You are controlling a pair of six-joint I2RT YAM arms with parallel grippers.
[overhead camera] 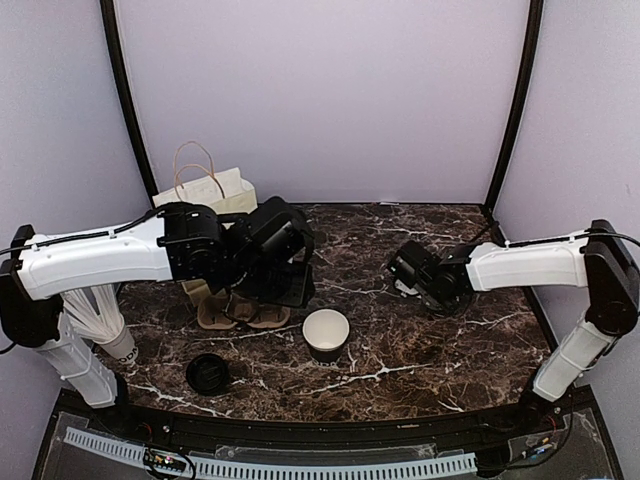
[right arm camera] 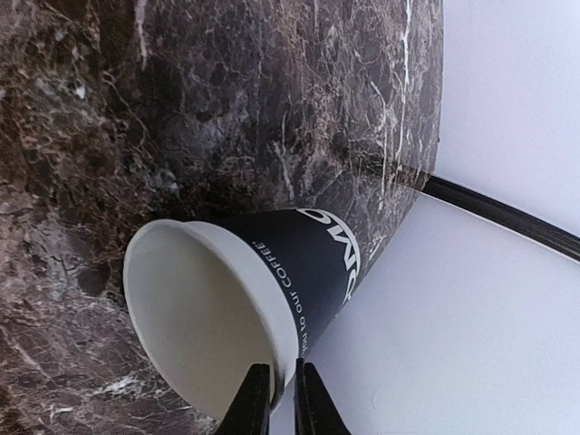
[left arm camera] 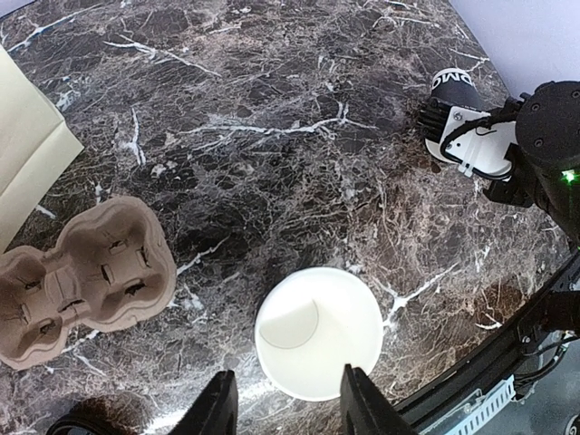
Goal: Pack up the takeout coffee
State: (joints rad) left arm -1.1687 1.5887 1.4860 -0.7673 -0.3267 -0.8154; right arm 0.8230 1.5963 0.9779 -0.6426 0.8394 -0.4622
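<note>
No lidded takeout coffee shows in any view. A lidless black paper cup with white print lies tilted at the table's far right edge. My right gripper is shut on its white rim, one finger inside and one outside. A second lidless cup stands upright mid-table, white inside. My left gripper hangs open above that cup's near edge and holds nothing. A loose flat black lid lies at the front left.
A brown pulp cup carrier lies under the left arm. A cream paper bag with handles stands at the back left. A white ribbed stack stands by the left arm's base. The table edge drops off close behind the right gripper.
</note>
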